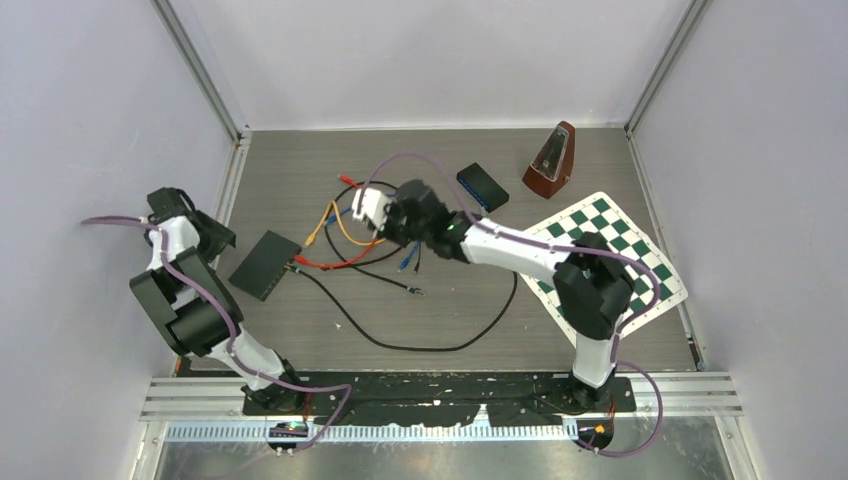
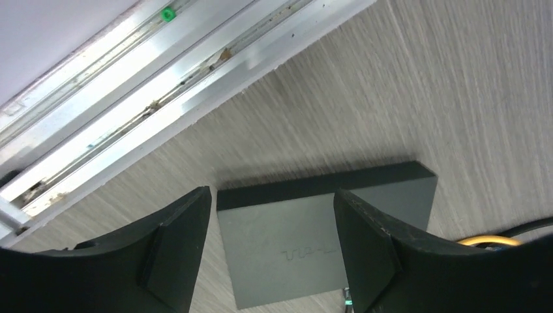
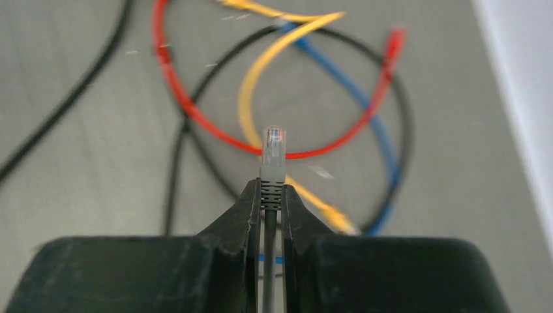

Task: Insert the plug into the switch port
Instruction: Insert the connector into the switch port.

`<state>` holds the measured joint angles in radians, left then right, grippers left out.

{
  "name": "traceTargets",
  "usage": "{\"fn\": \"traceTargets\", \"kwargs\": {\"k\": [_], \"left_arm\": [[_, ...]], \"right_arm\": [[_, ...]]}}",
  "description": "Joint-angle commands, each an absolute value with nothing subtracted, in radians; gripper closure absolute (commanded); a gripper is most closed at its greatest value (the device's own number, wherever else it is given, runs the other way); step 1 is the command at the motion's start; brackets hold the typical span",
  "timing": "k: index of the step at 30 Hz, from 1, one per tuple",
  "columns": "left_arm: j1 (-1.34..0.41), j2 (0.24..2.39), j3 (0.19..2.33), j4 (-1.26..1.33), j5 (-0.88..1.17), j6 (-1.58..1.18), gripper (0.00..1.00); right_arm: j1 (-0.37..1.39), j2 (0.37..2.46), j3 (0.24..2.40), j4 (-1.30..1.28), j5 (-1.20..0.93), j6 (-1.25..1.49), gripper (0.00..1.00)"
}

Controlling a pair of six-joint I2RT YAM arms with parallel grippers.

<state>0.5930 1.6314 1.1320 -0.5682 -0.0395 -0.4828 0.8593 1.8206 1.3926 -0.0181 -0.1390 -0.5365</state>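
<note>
Holding a small grey network plug with a clear tip (image 3: 273, 153), the right gripper (image 3: 272, 192) is clenched on the plug's boot. The tip sticks out past the fingertips, upright in the wrist view, and its dark cord runs back between the fingers.

Plug is in the air above a tangle of loose cables on the grey wood-grain table (image 1: 460, 300): red cable (image 3: 195, 117), yellow cable (image 3: 251, 85), blue cable (image 3: 365, 111), thin black cable (image 1: 400, 345).

The flat dark-grey rectangular switch box (image 1: 264, 265) lies on the table's left side, near the left arm and apart from the plug.

The left gripper (image 2: 272, 195) is spread, not yet around the switch. The pads do not touch its edges.

Red and black cables reach the switch's right-hand side; cannot tell whether they are seated.

Also present: green-and-white chequered mat (image 1: 640, 250), brown wooden metronome (image 1: 551, 160), small black box with blue edge (image 1: 482, 186).
</note>
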Motion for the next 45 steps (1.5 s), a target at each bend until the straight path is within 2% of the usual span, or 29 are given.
{"fn": "traceTargets", "kwargs": {"k": [1,5,9,20,33,45], "left_arm": [[0.627,1.744,1.256,-0.61,0.137,-0.476,0.29],[0.627,1.826,1.288,-0.62,0.26,-0.469,0.33],[0.627,1.851,1.271,-0.616,0.292,-0.47,0.39],[0.627,1.776,1.136,-0.601,0.325,-0.502,0.53],[0.627,1.619,0.95,-0.548,0.364,-0.539,0.56],[0.627,1.623,0.922,-0.552,0.373,-0.5,0.57]], "right_arm": [[0.931,1.831,1.387,0.11,-0.192,-0.325,0.95],[0.966,1.902,1.348,0.224,-0.209,-0.199,0.95],[0.981,1.937,1.314,0.3,-0.214,-0.131,0.95],[1.015,1.996,1.323,0.316,-0.24,-0.082,0.95],[1.14,2.179,1.583,0.155,-0.088,-0.097,0.95],[1.173,2.346,1.845,-0.066,0.025,-0.054,0.95]]}}
